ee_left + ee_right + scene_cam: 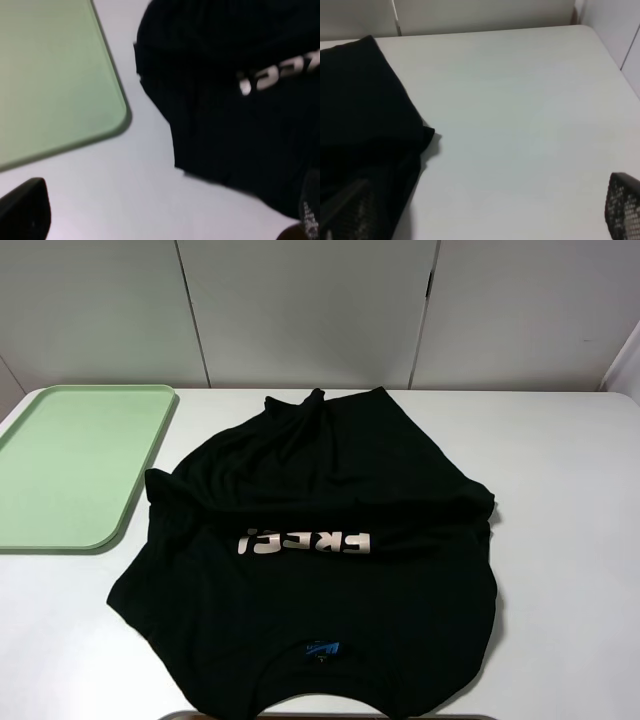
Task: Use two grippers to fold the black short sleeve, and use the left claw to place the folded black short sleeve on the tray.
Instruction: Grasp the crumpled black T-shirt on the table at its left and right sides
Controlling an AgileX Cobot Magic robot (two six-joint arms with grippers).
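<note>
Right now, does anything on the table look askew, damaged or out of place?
Yes: the black short sleeve lies rumpled and slanted on the table, its far part folded unevenly over the chest, down to the pale lettering. The tray sits flat beside it. Nothing seems spilled or torn.

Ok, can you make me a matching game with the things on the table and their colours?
Things:
1. tray
2. shirt
3. label
4. letters

Colours:
A. black
B. blue
C. light green
D. pale pinkish white

Right pairs: 1-C, 2-A, 3-B, 4-D.
</note>
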